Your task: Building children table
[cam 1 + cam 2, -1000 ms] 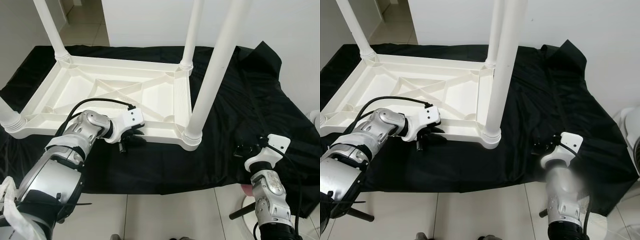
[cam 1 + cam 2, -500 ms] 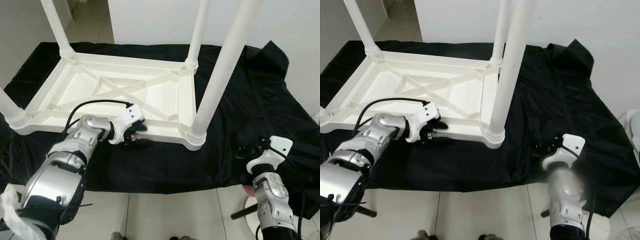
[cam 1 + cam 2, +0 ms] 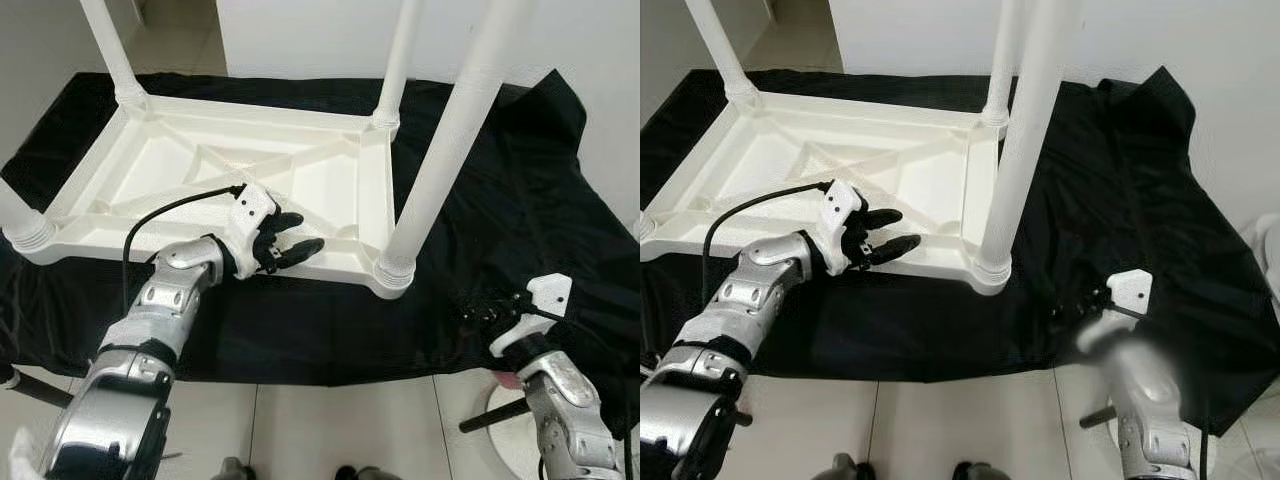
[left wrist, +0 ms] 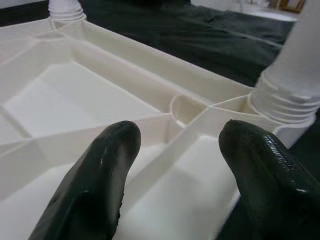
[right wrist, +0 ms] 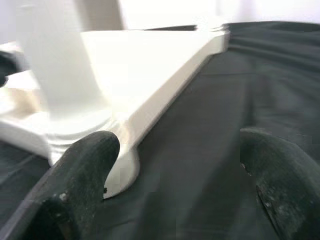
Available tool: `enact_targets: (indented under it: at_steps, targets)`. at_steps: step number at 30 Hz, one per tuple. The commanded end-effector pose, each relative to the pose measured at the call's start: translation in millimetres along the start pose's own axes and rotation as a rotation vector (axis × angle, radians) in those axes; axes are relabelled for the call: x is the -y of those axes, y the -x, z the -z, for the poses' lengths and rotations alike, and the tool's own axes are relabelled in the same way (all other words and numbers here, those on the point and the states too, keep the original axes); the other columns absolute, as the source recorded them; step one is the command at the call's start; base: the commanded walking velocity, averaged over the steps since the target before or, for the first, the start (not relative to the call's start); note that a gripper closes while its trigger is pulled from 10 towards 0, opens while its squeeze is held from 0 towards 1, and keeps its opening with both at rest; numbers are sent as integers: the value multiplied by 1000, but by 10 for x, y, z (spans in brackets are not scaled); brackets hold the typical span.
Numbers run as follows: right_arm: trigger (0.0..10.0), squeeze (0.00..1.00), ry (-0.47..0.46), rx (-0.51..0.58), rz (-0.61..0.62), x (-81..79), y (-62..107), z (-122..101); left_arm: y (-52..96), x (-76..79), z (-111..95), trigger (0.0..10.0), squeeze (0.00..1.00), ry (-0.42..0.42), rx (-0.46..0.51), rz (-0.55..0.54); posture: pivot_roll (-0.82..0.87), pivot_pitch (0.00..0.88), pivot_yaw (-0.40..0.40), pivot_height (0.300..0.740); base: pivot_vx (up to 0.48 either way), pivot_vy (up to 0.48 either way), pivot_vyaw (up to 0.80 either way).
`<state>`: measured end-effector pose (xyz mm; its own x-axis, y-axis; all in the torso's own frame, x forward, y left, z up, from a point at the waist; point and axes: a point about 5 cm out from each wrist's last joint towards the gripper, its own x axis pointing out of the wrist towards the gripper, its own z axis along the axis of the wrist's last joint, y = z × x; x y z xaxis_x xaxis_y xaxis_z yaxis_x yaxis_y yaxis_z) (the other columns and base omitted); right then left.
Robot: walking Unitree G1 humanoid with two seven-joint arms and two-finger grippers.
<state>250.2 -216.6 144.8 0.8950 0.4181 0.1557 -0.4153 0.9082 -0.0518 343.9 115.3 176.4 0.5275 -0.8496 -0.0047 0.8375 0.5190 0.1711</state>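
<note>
A white plastic children's table (image 3: 170,165) lies upside down on a black cloth (image 3: 500,180). Legs stand up from its corners: the near right leg (image 3: 440,150), the far right leg (image 3: 397,60), the far left leg (image 3: 108,50) and the near left leg (image 3: 18,222). My left gripper (image 3: 292,236) hovers open over the table's near rim, nothing between its fingers (image 4: 105,165). The ribbed underside and the near right leg socket (image 4: 287,102) lie just ahead of it. My right gripper (image 3: 478,304) is open low over the cloth, to the right of the near right leg (image 5: 57,65).
The cloth covers a low platform whose front edge (image 3: 330,372) drops to a tiled floor (image 3: 320,430). A white wall (image 3: 320,30) stands behind. A black platform leg stands by my right arm on the floor.
My left gripper has lifted off the cloth in front of the table and moved up over the near rim, pointing toward the near right leg. The camera has shifted slightly.
</note>
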Motion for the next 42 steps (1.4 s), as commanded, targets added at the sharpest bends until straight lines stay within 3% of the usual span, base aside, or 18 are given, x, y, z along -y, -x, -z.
enact_targets:
  at_steps: [1, 2, 4, 7, 9, 13, 17, 26, 28, 30, 33, 34, 36, 42]
  targets:
    - [10000, 0, -11, -15, -33, -33, 22, 9, 6, 26, -3, 10000, 0, 18, 3, 6, -31, 144, -13, 740, 0, 0, 0]
    - [10000, 0, -11, -15, -33, -33, 22, 9, 6, 26, -3, 10000, 0, 18, 3, 6, -31, 144, -13, 740, 0, 0, 0]
    - [10000, 0, -13, -40, -195, -137, 7, -67, 97, 162, -29, 10000, 0, 32, 27, 48, -21, 145, -24, 740, 0, 0, 0]
    - [10000, 0, 5, -36, -281, -189, -54, -140, 156, 252, -49, 10000, 0, 32, 37, 66, -16, 145, -30, 740, 0, 0, 0]
    - [10000, 0, 5, -36, -281, -189, -54, -140, 156, 252, -49, 10000, 0, 32, 37, 66, -16, 145, -30, 740, 0, 0, 0]
    - [10000, 0, 35, 8, -313, -232, -216, -236, 263, 432, -53, 10000, 0, 73, 11, 124, -13, 144, -33, 740, 0, 0, 0]
    - [10000, 0, 62, 55, -290, -254, -414, -304, 331, 594, -74, 10000, 0, 96, -6, 160, -2, 143, -42, 740, 0, 0, 0]
    - [10000, 0, 57, 91, -247, -269, -619, -335, 323, 698, -129, 10000, 0, 73, 13, 130, 12, 138, -53, 740, 0, 0, 0]
    - [10000, 0, 63, 72, -200, -203, -687, -291, 272, 672, -148, 10000, 0, 80, 35, 40, 24, 133, -59, 740, 0, 0, 0]
    - [10000, 0, 67, 62, -177, -166, -702, -270, 250, 671, -154, 10000, 0, 86, 44, 17, 23, 132, -58, 740, 0, 0, 0]
    - [10000, 0, 71, 55, -142, -108, -711, -252, 231, 713, -162, 10000, 0, 98, 44, 24, 21, 130, -56, 740, 0, 0, 0]
    - [10000, 0, 78, 48, -71, 14, -721, -227, 193, 841, -164, 10000, 0, 99, 29, 64, 16, 126, -52, 740, 0, 0, 0]
    - [10000, 0, 78, 47, -30, 83, -724, -208, 153, 933, -162, 10000, 0, 106, 20, 92, 9, 125, -49, 740, 0, 0, 0]
    - [10000, 0, 72, 56, 25, 158, -735, -188, 102, 1011, -177, 10000, 0, 122, 25, 116, 3, 124, -46, 740, 0, 0, 0]
